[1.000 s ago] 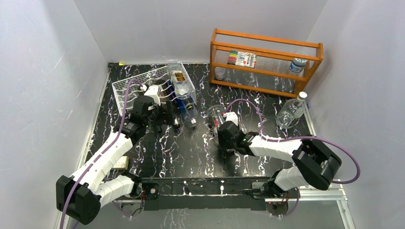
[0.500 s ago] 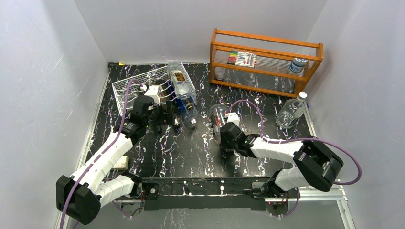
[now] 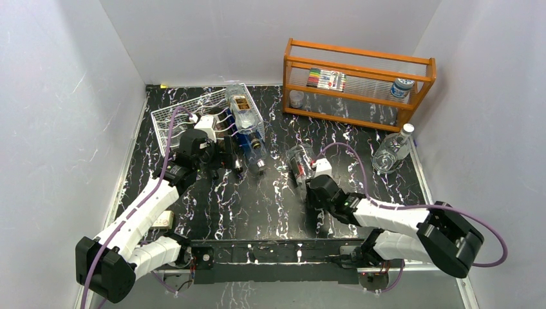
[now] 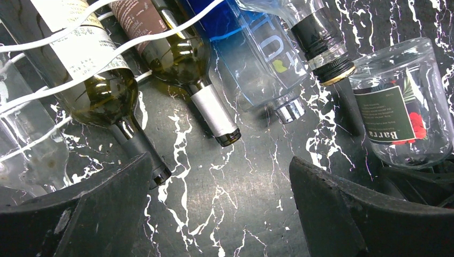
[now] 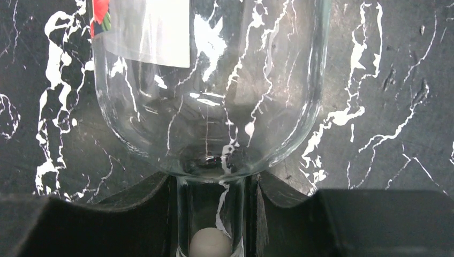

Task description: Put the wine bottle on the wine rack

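The clear bottle [image 3: 300, 161] lay on the table [image 3: 270, 206], near the rack's [image 3: 172, 117] right side, with the right gripper [image 5: 210, 211] clamped on its neck. The left gripper [image 4: 219, 214] hung spread wide by the racked bottles [image 4: 160, 48]. I'd have lifted it level and slid it in base-first, slowly, clear of those necks.
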`<state>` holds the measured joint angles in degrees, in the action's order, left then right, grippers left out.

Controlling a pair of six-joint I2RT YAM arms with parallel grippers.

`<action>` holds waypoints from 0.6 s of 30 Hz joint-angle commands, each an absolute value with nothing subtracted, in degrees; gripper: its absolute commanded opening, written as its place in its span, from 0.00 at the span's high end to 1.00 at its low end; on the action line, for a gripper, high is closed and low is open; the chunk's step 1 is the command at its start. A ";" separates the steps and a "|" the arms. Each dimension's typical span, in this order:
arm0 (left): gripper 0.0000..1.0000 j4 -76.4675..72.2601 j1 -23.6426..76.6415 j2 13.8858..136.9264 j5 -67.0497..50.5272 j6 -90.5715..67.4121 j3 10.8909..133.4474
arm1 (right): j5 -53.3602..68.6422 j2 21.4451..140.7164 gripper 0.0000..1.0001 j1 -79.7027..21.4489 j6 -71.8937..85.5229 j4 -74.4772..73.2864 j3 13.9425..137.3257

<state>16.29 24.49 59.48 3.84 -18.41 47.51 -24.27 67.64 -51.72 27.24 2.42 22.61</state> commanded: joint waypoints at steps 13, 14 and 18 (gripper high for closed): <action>0.02 16.01 24.13 56.48 7.98 -18.66 47.94 | -27.56 46.24 1.00 -51.42 19.64 24.22 16.74; 0.02 16.04 24.19 55.94 8.76 -18.88 48.07 | -27.21 45.29 1.00 -51.42 19.26 24.09 17.11; 0.02 16.09 24.10 53.09 12.87 -19.86 48.66 | -27.29 43.16 1.00 -51.42 19.35 21.47 22.56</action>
<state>16.36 24.49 57.10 7.84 -18.85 47.51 -24.03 47.31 -51.72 20.80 6.98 14.04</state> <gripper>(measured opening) 0.981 0.466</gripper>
